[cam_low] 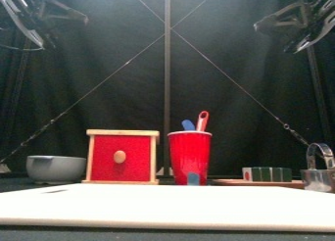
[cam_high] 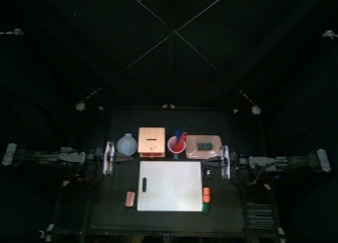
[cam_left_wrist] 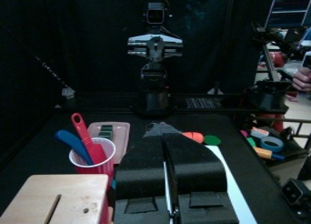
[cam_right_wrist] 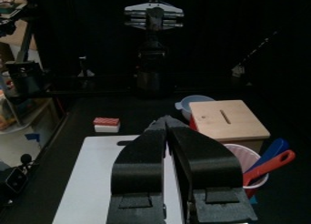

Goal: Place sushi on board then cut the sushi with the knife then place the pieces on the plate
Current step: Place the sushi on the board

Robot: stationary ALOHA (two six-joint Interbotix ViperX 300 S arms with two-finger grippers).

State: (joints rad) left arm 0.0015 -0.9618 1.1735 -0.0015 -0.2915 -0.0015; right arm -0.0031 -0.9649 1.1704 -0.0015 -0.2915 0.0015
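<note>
The white cutting board (cam_high: 172,185) lies bare at the table's front middle. Behind it stands the red cup (cam_low: 190,157) holding a blue knife (cam_low: 189,124) and a red knife (cam_low: 202,119). To the cup's right, the dark green sushi roll (cam_low: 268,173) rests on the pink tray (cam_high: 199,138). My left gripper (cam_high: 109,156) hangs shut and empty off the board's left back corner. At the board's right back corner my right gripper (cam_high: 227,160) is also shut and empty. Both are raised well above the table.
A wooden box with a red drawer front (cam_low: 121,157) stands left of the cup, with a blue-grey bowl (cam_low: 55,168) further left. A metal cutter (cam_low: 319,171) sits at the far right. Small toy foods lie left (cam_high: 128,198) and right (cam_high: 207,194) of the board.
</note>
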